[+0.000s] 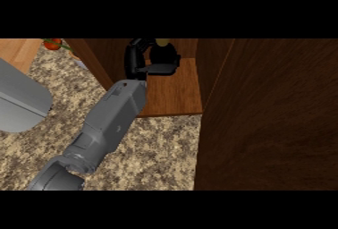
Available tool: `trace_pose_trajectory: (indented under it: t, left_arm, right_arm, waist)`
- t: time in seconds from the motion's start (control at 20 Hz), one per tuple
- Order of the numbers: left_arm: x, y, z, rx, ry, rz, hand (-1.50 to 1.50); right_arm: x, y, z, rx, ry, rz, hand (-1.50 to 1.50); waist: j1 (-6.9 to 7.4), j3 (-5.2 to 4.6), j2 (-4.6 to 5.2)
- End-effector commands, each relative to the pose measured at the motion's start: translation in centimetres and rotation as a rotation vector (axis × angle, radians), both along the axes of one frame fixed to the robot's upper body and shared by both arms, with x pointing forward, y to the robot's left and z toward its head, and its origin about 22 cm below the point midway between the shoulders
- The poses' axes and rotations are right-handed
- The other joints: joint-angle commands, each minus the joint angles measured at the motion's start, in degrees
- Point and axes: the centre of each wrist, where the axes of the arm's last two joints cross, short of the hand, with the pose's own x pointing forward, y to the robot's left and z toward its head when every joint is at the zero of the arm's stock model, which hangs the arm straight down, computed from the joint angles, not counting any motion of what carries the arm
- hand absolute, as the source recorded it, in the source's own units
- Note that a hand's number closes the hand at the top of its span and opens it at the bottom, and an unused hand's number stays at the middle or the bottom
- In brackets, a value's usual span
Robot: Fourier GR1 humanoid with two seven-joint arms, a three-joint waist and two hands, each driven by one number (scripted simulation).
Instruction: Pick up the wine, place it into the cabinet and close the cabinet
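Wine (161, 43) barely visible: pale top only, inside cabinet (175, 91), above shelf, behind hand. Left hand (153, 60) curled round it, grasping. Right hand out of view. Open door (271, 116) stands just right of shelf. Risks, judged: bottle tipping if let go before settling flat; forearm catching cabinet wall on withdrawal. Tomato (52, 44) lying far left on counter (158, 147).

Left forearm (109, 123) outstretched; robot hand (148, 62) seemingly curled

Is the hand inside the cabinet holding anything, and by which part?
The black hand reaches into the brown wooden cabinet, fingers curled round a dark wine bottle with a yellowish top; the hold point is hidden.
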Motion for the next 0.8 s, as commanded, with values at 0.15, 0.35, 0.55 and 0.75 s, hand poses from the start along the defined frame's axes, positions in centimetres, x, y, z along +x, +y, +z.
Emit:
trace_pose_trajectory:
  t: [0.15,0.35,0.55,0.75]
  left_arm:
    - [0.4,1.8,-0.4,-0.037,0.032,0.041,1.50]
    - [-0.1,1.1,-1.3,-0.028,0.014,0.053,1.50]
    - [-0.1,3.4,-2.1,0.016,0.021,0.048,1.50]
    - [-0.9,2.6,-3.4,0.052,0.064,0.052,-1.50]
  right_arm:
    - [-1.9,-0.7,0.9,0.017,-0.031,0.026,-1.50]
    - [-2.1,-1.2,0.9,0.002,-0.036,0.028,-1.50]
    - [-1.8,0.0,1.2,0.009,-0.030,0.049,-1.50]
    - [-1.6,-0.1,0.7,0.016,-0.020,0.037,-1.50]
  waist:
    - [-0.02,-0.11,0.13]
    - [-0.54,-0.10,0.29]
    - [-0.20,-0.15,0.31]
    - [-0.43,-0.13,0.40]
